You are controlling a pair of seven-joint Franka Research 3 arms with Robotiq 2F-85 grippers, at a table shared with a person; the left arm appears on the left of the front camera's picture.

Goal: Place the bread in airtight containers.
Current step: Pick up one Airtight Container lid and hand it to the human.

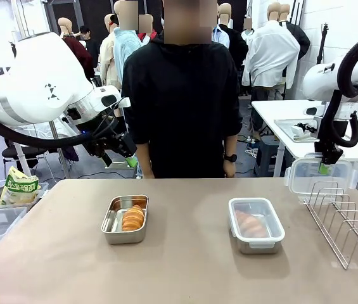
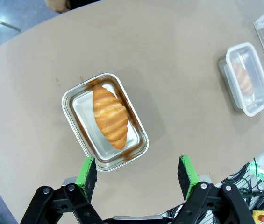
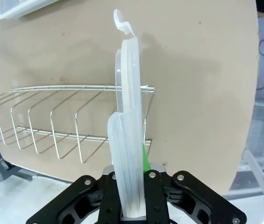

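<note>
Steel shows bright in the nearer part of the tan desk (image 1: 185,253), where two small tins sit side by side, well apart. The left tin (image 1: 125,219) is uncovered and holds one golden, ridged croissant (image 1: 133,218) lying flat on its floor; in the left wrist view that croissant (image 2: 109,116) lies on a diagonal across the tin (image 2: 104,122). The right tin (image 1: 256,225) wears a clear plastic lid, and the second croissant (image 1: 252,223) shows dimly through it. At the desk's right edge stands a wire rack (image 1: 346,218). Above the rack's far end the right gripper (image 1: 324,168) hangs with its jaws clamped on a second clear lid (image 1: 318,177), held on edge; the right wrist view shows the lid (image 3: 128,140) rising edge-on between the closed black fingers, with the rack (image 3: 66,126) below it. At the desk's left edge a yellow-green snack bag (image 1: 19,188) sits in a clear bin. Farther back on the left, the left gripper (image 1: 125,155) hovers in the air above the desk, its jaws spread wide and holding nothing; its green pads (image 2: 87,171) frame the open tin from above. A person in a black top (image 1: 182,95) stands at the far side of the desk.
</note>
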